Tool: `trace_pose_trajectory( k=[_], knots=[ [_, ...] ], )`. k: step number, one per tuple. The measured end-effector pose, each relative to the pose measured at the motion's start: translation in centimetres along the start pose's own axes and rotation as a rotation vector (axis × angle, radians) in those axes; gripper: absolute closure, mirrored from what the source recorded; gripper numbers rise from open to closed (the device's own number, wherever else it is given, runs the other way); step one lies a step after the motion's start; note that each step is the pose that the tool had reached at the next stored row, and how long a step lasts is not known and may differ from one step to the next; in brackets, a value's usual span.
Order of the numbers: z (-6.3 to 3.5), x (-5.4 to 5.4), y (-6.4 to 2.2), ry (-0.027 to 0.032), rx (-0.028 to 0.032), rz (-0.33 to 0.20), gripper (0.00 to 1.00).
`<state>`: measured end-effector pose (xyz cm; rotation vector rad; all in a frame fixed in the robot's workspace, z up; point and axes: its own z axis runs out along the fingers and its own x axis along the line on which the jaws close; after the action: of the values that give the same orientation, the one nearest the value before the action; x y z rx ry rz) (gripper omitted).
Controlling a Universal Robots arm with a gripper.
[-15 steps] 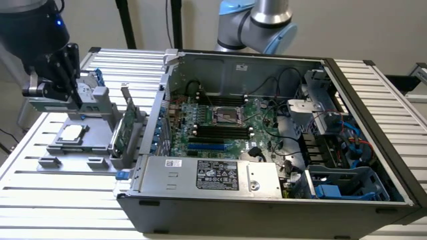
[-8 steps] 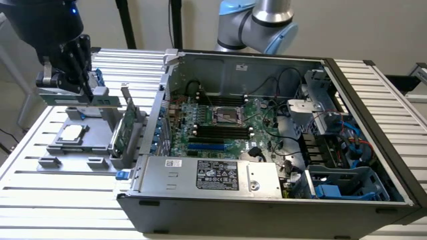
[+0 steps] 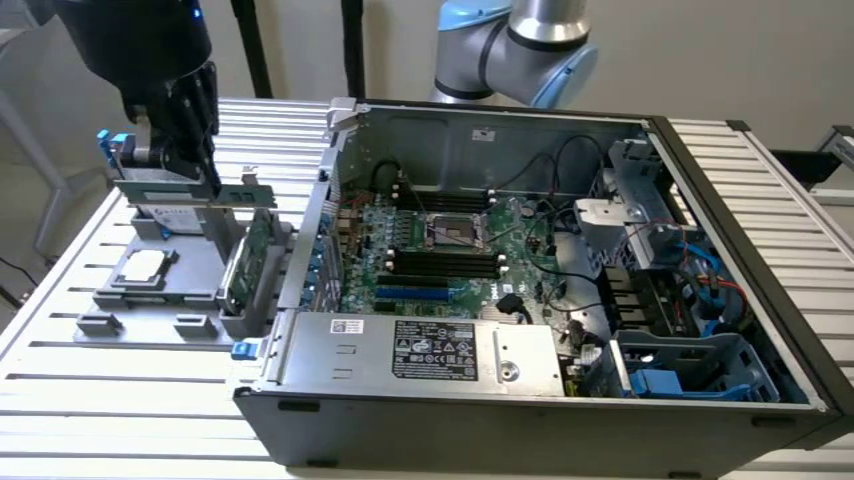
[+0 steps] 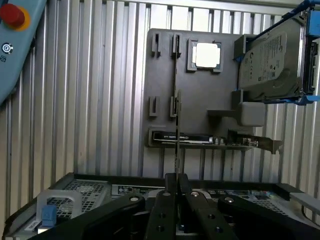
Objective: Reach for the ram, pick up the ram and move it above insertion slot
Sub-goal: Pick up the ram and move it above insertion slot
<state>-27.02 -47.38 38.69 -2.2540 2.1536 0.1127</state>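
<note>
My gripper [image 3: 191,168] is shut on the ram [image 3: 200,190], a long thin green stick held lengthwise over the grey parts holder [image 3: 187,285] at the exterior view's left, outside the computer case. In the wrist view the ram [image 4: 176,130] appears edge-on, running out from between the black fingers [image 4: 165,200] of the gripper [image 4: 176,182]. The insertion slot [image 3: 441,262] is among the dark memory slots on the motherboard inside the open case, well off to the exterior view's right of the gripper.
On the holder [image 4: 200,100] sit a processor chip [image 4: 206,55], a wider green card with a metal bracket [image 4: 215,141] and a silver hard drive with blue rails [image 4: 270,60]. The case wall [image 3: 314,240] stands between holder and motherboard. A power supply [image 3: 427,350] and cables fill the case's front and right.
</note>
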Motion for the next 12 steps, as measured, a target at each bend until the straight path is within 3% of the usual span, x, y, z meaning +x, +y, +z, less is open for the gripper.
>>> trace_pose_trajectory(
  k=[12],
  knots=[
    [-0.70,0.0,-4.98,-0.0250,0.0011,-0.001,0.87]
  ],
)
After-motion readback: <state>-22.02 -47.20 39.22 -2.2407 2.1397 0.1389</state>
